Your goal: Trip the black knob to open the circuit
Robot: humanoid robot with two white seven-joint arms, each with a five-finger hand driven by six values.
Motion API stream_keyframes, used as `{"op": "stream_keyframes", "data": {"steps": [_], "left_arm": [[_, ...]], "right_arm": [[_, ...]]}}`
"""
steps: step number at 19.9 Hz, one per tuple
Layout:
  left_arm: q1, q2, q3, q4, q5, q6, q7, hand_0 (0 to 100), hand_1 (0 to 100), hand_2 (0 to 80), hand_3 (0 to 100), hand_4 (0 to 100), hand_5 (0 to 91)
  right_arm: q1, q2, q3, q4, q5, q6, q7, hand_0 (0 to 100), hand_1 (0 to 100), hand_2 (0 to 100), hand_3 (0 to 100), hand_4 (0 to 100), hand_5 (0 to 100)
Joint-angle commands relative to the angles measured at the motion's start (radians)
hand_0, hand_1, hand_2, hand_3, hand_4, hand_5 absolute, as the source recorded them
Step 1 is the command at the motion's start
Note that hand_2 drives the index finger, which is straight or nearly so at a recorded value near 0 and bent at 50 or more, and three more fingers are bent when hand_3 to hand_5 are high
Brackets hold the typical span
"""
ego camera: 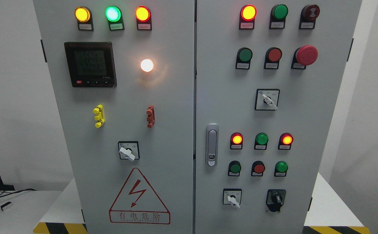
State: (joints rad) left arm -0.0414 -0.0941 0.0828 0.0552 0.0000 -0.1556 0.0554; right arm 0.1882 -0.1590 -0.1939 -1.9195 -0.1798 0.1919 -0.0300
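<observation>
Neither robot hand nor arm shows, so their state cannot be told. The small black rotary knob [276, 197] sits untouched at the grey metal cabinet's [176, 97] lower right.

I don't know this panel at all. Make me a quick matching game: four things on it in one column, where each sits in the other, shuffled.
1. black knob
2. meter
3. red mushroom button
4. warning triangle

A. upper right of right door
B. bottom of left door
C. lower right of right door
D. upper left of left door

Pairs: 1-C, 2-D, 3-A, 4-B
</observation>
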Motion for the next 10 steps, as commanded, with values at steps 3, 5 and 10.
{"op": "stream_keyframes", "data": {"steps": [3, 5, 10], "left_arm": [[0.0, 0.001, 0.0, 0.0, -0.031, -0.001, 0.0, 12, 39, 0.0, 0, 0, 0.0], [0.0, 0.001, 0.0, 0.0, -0.031, -0.001, 0.0, 12, 39, 0.0, 0, 0, 0.0], [0.0, 0.001, 0.0, 0.0, -0.031, -0.001, 0.0, 12, 39, 0.0, 0, 0, 0.0]], "right_arm": [[-0.11, -0.002, -0.009, 0.057, -0.001, 0.015, 0.002, 20, 56, 48, 85, 78, 79], [-0.122, -0.004, -0.007, 0.072, -0.001, 0.017, 0.002, 20, 59, 50, 86, 79, 81], [-0.141, -0.004, 0.001, 0.096, 0.0, 0.017, 0.002, 25, 71, 51, 87, 80, 82]]}}
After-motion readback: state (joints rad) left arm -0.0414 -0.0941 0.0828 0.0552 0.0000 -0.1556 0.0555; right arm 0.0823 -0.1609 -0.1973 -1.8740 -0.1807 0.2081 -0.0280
